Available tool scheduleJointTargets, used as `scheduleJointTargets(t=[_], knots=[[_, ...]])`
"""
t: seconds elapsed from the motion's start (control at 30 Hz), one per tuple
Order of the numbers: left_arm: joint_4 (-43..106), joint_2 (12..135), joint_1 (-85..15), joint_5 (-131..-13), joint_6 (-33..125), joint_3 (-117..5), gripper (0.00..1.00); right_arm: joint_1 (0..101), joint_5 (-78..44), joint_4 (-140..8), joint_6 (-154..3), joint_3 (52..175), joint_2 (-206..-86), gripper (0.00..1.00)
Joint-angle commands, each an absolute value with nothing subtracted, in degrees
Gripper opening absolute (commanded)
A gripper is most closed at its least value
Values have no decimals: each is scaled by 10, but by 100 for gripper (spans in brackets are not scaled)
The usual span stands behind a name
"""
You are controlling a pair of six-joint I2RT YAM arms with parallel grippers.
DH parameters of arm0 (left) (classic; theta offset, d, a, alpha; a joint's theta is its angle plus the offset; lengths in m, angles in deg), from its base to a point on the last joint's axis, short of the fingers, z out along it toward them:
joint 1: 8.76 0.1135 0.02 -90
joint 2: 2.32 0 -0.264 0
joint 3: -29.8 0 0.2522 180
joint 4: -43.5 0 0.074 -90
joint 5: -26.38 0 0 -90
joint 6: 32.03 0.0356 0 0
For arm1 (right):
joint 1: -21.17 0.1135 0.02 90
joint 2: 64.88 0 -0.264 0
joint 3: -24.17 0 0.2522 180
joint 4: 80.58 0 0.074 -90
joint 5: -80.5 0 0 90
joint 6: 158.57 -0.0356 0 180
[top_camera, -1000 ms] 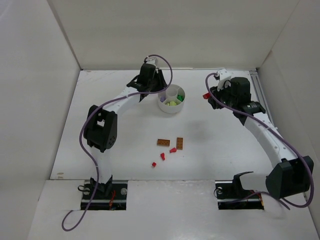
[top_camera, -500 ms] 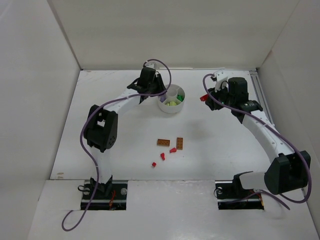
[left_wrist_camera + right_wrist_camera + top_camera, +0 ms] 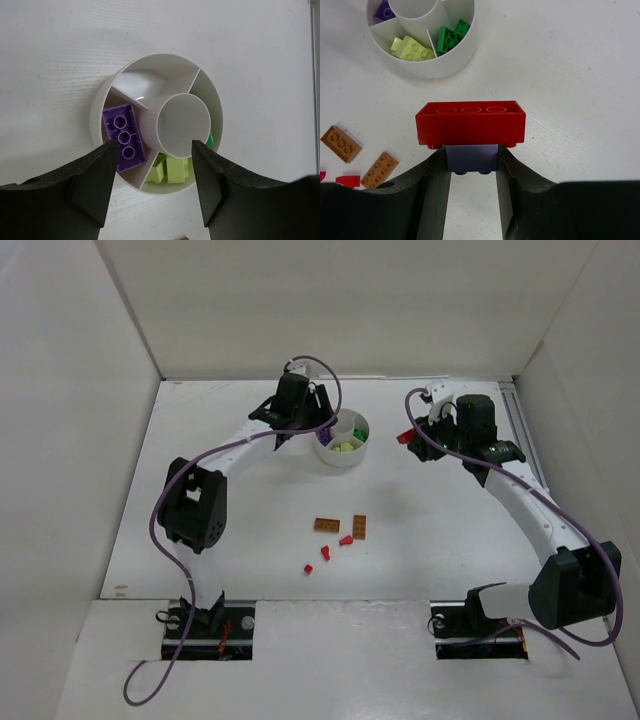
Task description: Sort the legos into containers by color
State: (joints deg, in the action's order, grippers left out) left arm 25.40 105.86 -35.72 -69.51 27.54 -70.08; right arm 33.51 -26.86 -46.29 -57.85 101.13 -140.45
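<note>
The white round dish (image 3: 102, 107) lies right under my left gripper (image 3: 155, 165), whose jaws stand apart with nothing between them. A purple lego (image 3: 125, 137) rests in one wedge, lime legos (image 3: 172, 170) in the wedge beside it, and a green one (image 3: 210, 139) peeks out past the centre well. My right gripper (image 3: 472, 160) is shut on a small purple lego (image 3: 471, 157) stuck under a red lego (image 3: 470, 122). It holds them above the table to the right of the dish (image 3: 343, 452). In the top view the left gripper (image 3: 318, 430) hangs at the dish's left rim.
Two orange-brown legos (image 3: 326, 524) (image 3: 359, 527) and three small red legos (image 3: 346, 539) (image 3: 326, 552) (image 3: 308, 568) lie loose mid-table. The right wrist view shows the dish (image 3: 455, 65) with green legos (image 3: 451, 35). White walls enclose the table.
My left gripper has opened above the dish, and the purple lego now lies in a wedge. The right gripper has shifted slightly left with its red and purple legos.
</note>
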Motion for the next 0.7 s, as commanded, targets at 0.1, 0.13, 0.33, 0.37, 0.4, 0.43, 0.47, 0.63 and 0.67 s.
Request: scheduleJointTargets(t=[0.1, 0.13, 0.33, 0.37, 0.4, 0.43, 0.47, 0.63, 0.67], knots=[[257, 980, -360, -684, 281, -700, 57, 330, -329, -492, -558, 1027, -1390, 6], [257, 970, -360, -696, 290, -700, 60, 338, -341, -492, -551, 1027, -1390, 6], [312, 872, -352, -894, 315, -639, 88, 419, -368, -481, -483, 1032, -1374, 6], [338, 860, -352, -920, 315, -625, 99, 448, -361, -481, -483, 1032, -1374, 6], [347, 841, -352, -943, 321, -603, 100, 461, -361, -481, -476, 1032, -1369, 6], [352, 834, -352, -984, 328, -593, 100, 473, -361, -481, -469, 1032, -1369, 6], [352, 828, -358, -997, 334, -585, 100, 483, -368, -481, -469, 1039, -1369, 6], [359, 784, -382, -1011, 344, -524, 100, 519, -396, -492, -469, 1057, -1363, 6], [367, 775, -382, -1018, 329, -509, 100, 519, -411, -497, -469, 1057, -1363, 6]])
